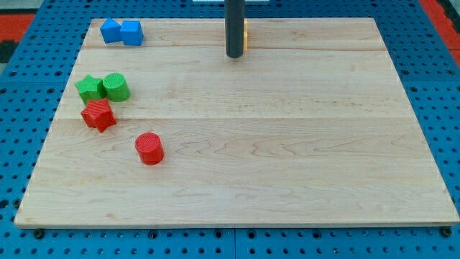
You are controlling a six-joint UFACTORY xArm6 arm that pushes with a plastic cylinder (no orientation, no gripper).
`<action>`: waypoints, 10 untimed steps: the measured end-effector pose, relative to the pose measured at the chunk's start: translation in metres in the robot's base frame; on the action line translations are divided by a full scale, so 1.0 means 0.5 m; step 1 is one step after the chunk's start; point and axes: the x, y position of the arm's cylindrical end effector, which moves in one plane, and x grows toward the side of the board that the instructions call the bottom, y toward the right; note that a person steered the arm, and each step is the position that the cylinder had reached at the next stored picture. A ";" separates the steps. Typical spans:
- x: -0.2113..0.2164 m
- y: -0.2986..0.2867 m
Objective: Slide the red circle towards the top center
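Observation:
The red circle (149,148) is a short red cylinder on the wooden board (287,144), at the view's lower left. My tip (234,55) is at the view's top centre, far up and to the right of the red circle, not touching it. A yellow block (245,34) is mostly hidden behind the rod, just right of it; its shape cannot be made out.
A red star-shaped block (98,115) lies up-left of the red circle. A green star-shaped block (90,88) and a green cylinder (115,86) sit above it. Two blue blocks (121,32) sit side by side at the top left corner.

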 end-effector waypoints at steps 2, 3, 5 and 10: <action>0.252 -0.266; 0.404 -0.288; 0.519 -0.289; 0.452 0.031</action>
